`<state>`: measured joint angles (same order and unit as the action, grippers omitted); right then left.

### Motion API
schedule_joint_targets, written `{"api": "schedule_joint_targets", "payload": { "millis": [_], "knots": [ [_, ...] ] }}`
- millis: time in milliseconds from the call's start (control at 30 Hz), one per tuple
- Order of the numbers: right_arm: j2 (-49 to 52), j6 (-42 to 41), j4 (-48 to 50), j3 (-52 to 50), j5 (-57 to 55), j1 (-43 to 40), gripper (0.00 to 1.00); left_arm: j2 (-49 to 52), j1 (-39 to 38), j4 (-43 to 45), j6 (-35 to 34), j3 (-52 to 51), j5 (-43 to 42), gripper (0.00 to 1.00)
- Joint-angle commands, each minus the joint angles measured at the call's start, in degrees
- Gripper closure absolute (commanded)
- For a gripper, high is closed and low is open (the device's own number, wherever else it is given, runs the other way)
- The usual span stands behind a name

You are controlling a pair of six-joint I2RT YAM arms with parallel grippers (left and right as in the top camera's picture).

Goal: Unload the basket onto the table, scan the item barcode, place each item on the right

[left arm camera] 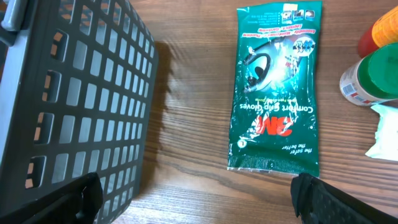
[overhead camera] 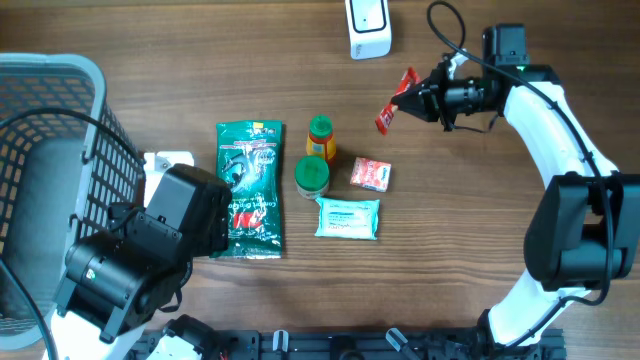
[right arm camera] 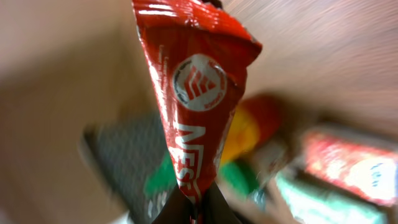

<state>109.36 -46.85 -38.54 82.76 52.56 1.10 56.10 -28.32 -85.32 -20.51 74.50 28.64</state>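
The basket (overhead camera: 60,62) fills the far left. Beside it the left claw (left arm camera: 199,202) hovers spread wide and empty above the near end of the glove pack (overhead camera: 250,190). The scanner (overhead camera: 368,25) stands at the far edge, centre. Just right of it and a little nearer, the right claw (overhead camera: 415,100) is pinched tight on the middle of the red sachet (overhead camera: 395,103), holding it clear of the table. Picking up looks done. What seems left is bringing the sachet's barcode before the scanner; no barcode shows in the wrist view.
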Motion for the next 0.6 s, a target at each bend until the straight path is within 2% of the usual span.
{"api": "schedule_joint_targets", "payload": {
  "millis": [0, 200, 333, 467, 567],
  "knots": [
    [-1.49, -16.48, 6.95, 0.55, -21.97, 1.38, 0.95, -0.07, 0.48, 0.0, -0.98, -0.15, -0.09, 0.0],
    [-1.42, -21.79, 19.32, 0.55, -36.26, 5.25, 0.95, -0.07, 0.48, 0.0, -0.98, -0.15, -0.09, 0.0],
    [1.11, -24.41, 32.59, 0.59, -45.62, 8.79, 0.95, -0.07, 0.48, 0.0, -0.98, -0.15, -0.09, 0.0],
    [4.48, -28.55, 39.67, 1.18, -50.03, 9.38, 0.95, -0.07, 0.48, 0.0, -0.98, -0.15, -0.09, 0.0],
    [9.25, -31.17, 43.1, 5.22, -49.92, 9.42, 0.95, -0.07, 0.48, 0.0, -0.98, -0.15, -0.09, 0.0]
  ]
}}
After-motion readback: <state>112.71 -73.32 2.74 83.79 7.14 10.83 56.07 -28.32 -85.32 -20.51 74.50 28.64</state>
